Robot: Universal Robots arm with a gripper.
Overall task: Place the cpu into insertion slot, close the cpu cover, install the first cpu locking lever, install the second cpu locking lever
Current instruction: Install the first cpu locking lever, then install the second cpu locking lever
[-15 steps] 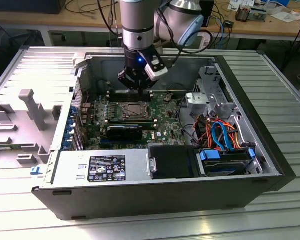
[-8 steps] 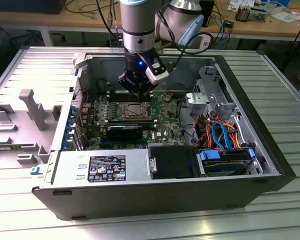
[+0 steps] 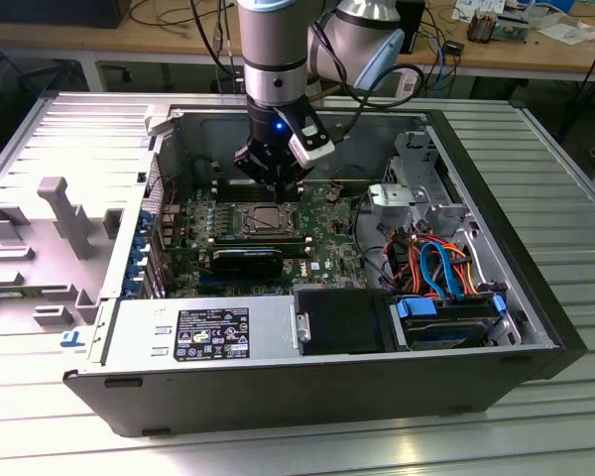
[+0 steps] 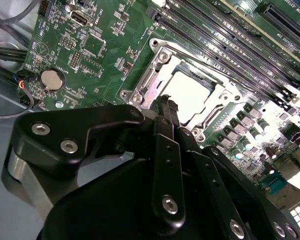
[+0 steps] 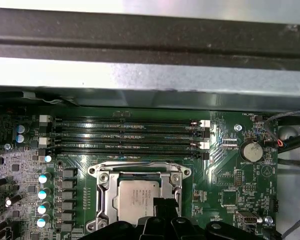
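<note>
Gripper [image 4: 167,106], fingers drawn together at the tips with nothing seen between them, poised straight above the slot [image 5: 95,172] and pointing down into the open case, as in the exterior view. Tips just over the slot's near edge in both wrist views, at or very close to the metal; contact cannot be told. Directly past the tips, toward the slot's middle: cpu [image 5: 135,197], seated flat in the slot, silver top up. Around the cpu, lying down on the slot by the look of it: cover [image 5: 106,192], its window framing the chip. Beyond the slot's far side, the long black memory slots [image 5: 125,135], running parallel to that edge. Lever positions not clear enough to judge.
</note>
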